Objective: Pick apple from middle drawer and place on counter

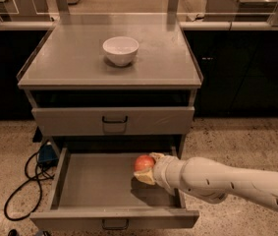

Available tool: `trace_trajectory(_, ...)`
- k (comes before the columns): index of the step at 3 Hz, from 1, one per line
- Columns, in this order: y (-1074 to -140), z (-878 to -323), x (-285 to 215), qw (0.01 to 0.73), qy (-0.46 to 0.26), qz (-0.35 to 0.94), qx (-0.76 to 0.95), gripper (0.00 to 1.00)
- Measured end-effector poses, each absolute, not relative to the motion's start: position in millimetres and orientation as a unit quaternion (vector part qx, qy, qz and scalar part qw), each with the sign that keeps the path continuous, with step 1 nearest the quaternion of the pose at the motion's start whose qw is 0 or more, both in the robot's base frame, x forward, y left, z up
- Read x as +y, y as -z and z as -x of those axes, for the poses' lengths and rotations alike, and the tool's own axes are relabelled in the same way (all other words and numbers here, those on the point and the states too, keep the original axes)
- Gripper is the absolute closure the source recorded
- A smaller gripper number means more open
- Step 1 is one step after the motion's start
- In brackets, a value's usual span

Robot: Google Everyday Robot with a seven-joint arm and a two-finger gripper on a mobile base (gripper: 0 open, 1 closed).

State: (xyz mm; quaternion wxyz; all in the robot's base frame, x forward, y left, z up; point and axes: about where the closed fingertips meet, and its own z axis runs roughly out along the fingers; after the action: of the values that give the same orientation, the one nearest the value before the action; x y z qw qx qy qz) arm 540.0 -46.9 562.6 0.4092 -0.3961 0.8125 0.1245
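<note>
you're looking down at the grey cabinet with its middle drawer [94, 188] pulled well out toward you. your arm [236, 183] comes in from the lower right and crosses over the drawer's right wall, so the hand [150, 170] sits inside the drawer, near its right side and toward the back. the hand is closed on the apple [143, 162]: the cream fingers [144, 177] cup it from below and from the right, and the red-orange fruit shows at the tip, facing left. a dark shadow lies on the drawer floor just under the hand and apple (so the apple looks to be held off the floor, though you can't be sure of that from this angle). the small loop handle [115, 224] shows on the drawer's front edge at the bottom.

above the open drawer, the upper drawer front [69, 121] is shut, with its dark handle [115, 120] in the middle. on the table [65, 63] a white bowl [121, 49] stands upright, near the centre. to the left of the cabinet a black cable [21, 191] loops over the speckled floor [236, 136], next to a small blue object [46, 154].
</note>
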Motion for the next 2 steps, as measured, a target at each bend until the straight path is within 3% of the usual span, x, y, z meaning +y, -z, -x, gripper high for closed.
trace_trajectory(2,-659,-514,-48,0.489,-0.029,0.420,0.764,1.00)
